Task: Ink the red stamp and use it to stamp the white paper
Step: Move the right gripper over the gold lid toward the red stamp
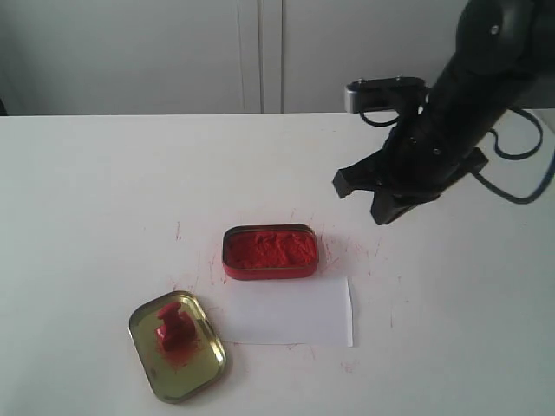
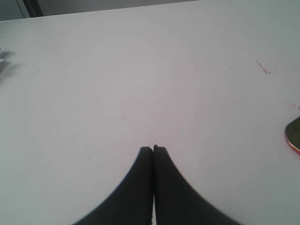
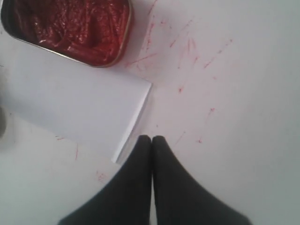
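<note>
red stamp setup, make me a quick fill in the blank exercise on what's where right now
In the exterior view the red stamp sits on the gold ____.
The white paper lies next to the open red ____ of ink paste.
The right gripper, its jaws shut, holds ____.
Missing words: lid; tin; nothing.
</note>
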Robot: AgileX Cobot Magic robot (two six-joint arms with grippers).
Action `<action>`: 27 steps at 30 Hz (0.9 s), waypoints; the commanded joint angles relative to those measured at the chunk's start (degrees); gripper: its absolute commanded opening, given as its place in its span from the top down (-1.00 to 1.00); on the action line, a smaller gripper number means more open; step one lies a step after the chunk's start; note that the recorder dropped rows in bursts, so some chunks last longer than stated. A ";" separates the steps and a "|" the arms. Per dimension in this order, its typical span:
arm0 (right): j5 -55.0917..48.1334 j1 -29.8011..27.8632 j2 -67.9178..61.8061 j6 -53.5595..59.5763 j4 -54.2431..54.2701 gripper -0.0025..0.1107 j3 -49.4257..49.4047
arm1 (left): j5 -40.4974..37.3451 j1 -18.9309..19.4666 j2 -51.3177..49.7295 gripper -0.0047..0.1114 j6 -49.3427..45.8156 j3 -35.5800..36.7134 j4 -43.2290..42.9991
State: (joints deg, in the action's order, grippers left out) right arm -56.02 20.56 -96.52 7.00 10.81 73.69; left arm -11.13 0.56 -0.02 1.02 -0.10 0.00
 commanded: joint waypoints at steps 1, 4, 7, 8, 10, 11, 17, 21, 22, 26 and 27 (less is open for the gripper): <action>-1.39 3.59 -2.98 0.71 -1.01 0.96 3.90 | 0.00 -0.16 0.02 0.92 0.22 0.10 0.33; -3.54 6.43 -5.57 0.71 -2.63 0.96 6.77 | 0.00 -0.16 0.02 0.92 0.22 0.10 0.33; -5.75 8.95 -7.94 0.71 -3.87 0.96 9.90 | 0.00 -0.16 0.02 0.92 0.22 0.10 0.33; -6.32 9.87 -8.78 0.71 -4.32 0.96 10.94 | 0.00 -0.16 0.02 0.92 0.22 0.10 0.33; -7.25 11.56 -10.24 0.71 -5.22 0.96 12.73 | 0.00 -0.16 0.02 0.92 0.22 0.10 0.33; -7.81 12.48 -11.05 0.71 -5.50 0.96 13.73 | 0.00 -0.16 0.02 0.92 0.22 0.10 0.33; -11.10 18.39 -16.84 0.71 -7.39 0.96 21.04 | 0.00 -0.16 0.02 0.92 0.22 0.10 0.33; -12.67 21.14 -19.78 0.81 -7.89 0.96 24.91 | 0.00 -0.16 0.02 0.92 0.22 0.10 0.33; -13.02 21.95 -20.63 2.20 -7.89 0.96 26.09 | 0.00 -0.16 0.02 0.92 0.22 0.10 0.33; -13.72 25.72 -23.89 6.99 -7.89 0.96 31.23 | 0.00 -0.16 0.02 0.92 0.22 0.10 0.33; -13.72 26.22 -24.26 7.17 -7.77 0.96 31.95 | 0.00 -0.16 0.02 0.92 0.22 0.10 0.33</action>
State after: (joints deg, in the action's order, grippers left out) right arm -69.28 45.46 -119.96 12.70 3.48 103.54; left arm -11.13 0.56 -0.02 1.02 -0.10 0.00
